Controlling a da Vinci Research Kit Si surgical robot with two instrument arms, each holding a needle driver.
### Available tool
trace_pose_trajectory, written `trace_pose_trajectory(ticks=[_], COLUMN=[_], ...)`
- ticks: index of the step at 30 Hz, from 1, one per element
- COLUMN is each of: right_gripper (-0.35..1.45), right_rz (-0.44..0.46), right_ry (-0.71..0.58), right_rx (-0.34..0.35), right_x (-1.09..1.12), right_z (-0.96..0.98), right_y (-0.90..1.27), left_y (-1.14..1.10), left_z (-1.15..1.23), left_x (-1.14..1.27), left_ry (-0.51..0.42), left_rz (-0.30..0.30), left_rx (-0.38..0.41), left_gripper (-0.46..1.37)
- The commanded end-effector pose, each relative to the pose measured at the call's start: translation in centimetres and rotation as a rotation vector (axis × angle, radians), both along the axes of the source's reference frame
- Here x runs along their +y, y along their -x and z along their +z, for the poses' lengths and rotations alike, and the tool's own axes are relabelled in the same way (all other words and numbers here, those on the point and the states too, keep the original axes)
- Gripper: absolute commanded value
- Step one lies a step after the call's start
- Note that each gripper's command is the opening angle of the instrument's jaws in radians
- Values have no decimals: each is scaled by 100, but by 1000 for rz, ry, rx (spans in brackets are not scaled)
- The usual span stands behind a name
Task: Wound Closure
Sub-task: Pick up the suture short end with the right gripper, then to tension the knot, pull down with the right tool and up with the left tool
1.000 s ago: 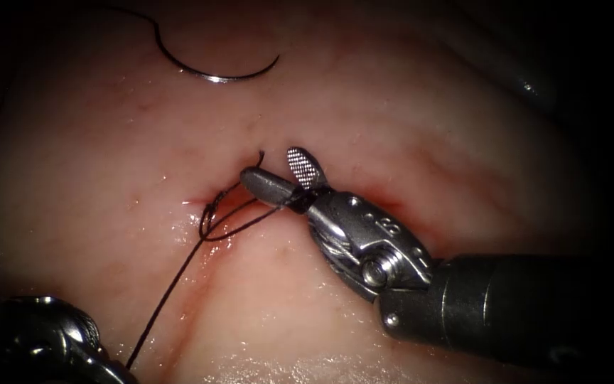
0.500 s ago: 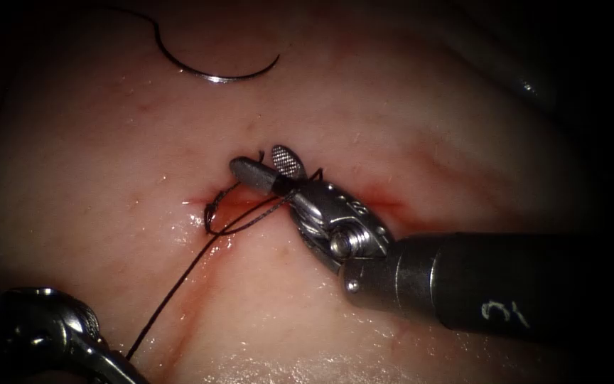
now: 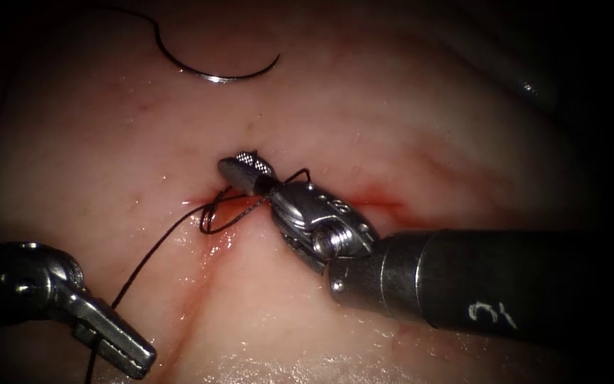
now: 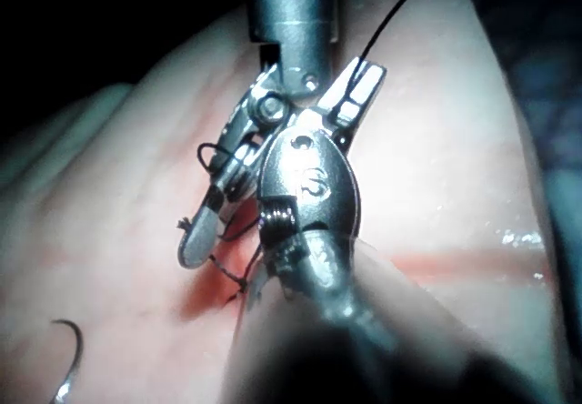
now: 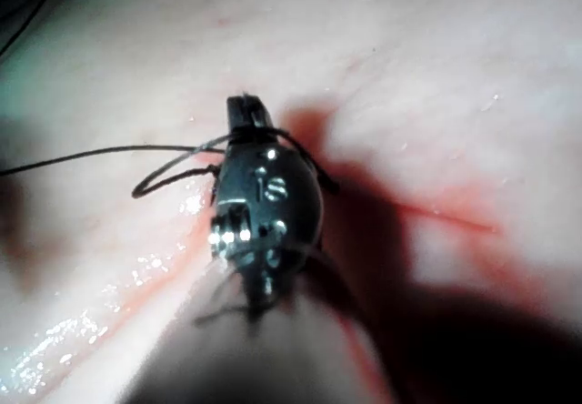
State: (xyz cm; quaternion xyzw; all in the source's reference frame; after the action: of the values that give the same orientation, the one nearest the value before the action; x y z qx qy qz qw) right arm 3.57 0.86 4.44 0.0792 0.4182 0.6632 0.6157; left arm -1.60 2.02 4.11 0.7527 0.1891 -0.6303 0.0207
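My right tool's jaws (image 3: 239, 167) are still partly open around the short end of the black thread at the top of the cut (image 3: 204, 263), with a loop of thread wound round them behind the tips. From the stitch the long thread (image 3: 158, 245) runs down and left to my left tool's jaws (image 3: 133, 355), which are shut on it left of the cut. The curved needle (image 3: 214, 75) lies free on the tissue (image 3: 406, 114) far above the cut, held by neither tool. The right wrist view shows the right jaws (image 5: 247, 113) with thread (image 5: 91, 156) wrapped around them.
Red fluid wets the cut and streaks to the right under the right tool's shaft (image 3: 499, 284). In the left wrist view the left jaws (image 4: 359, 85) grip thread, the right tool's jaws (image 4: 195, 240) lie over the cut, and the needle (image 4: 68, 368) rests apart.
The right jaws, open a second ago around the short thread end, have shifted left and are closing on it. The left tool has come up and slightly left, drawing the long thread leftward.
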Motion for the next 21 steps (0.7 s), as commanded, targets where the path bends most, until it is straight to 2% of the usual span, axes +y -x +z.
trace_pose_trajectory(ticks=[1, 7, 11, 12, 14, 17, 21], right_gripper=[-35, -35, -35, -35, -35, -35, -35], right_rz=[-12, -55, -106, -135, -140, -165, -222], right_ry=[22, 119, 188, 240, 263, 307, 371], right_rx=[-13, -25, -39, -44, -45, -43, -38], right_x=[0, 2, -1, -4, -5, -9, -13], right_z=[-1, -12, -17, -19, -20, -24, -28], right_y=[2, 2, 1, 1, 1, 2, 1], left_y=[-4, -28, -45, -52, -56, -61, -62], left_z=[2, 22, 51, 68, 82, 113, 136], left_x=[6, 56, 110, 135, 152, 191, 223], left_ry=[-5, -22, -46, -51, -53, -60, -60], left_rz=[-6, -90, -170, -209, -238, -298, -327], left_rx=[6, 61, 119, 148, 170, 216, 237], left_gripper=[-35, -35, -35, -35, -35, -35, -35])
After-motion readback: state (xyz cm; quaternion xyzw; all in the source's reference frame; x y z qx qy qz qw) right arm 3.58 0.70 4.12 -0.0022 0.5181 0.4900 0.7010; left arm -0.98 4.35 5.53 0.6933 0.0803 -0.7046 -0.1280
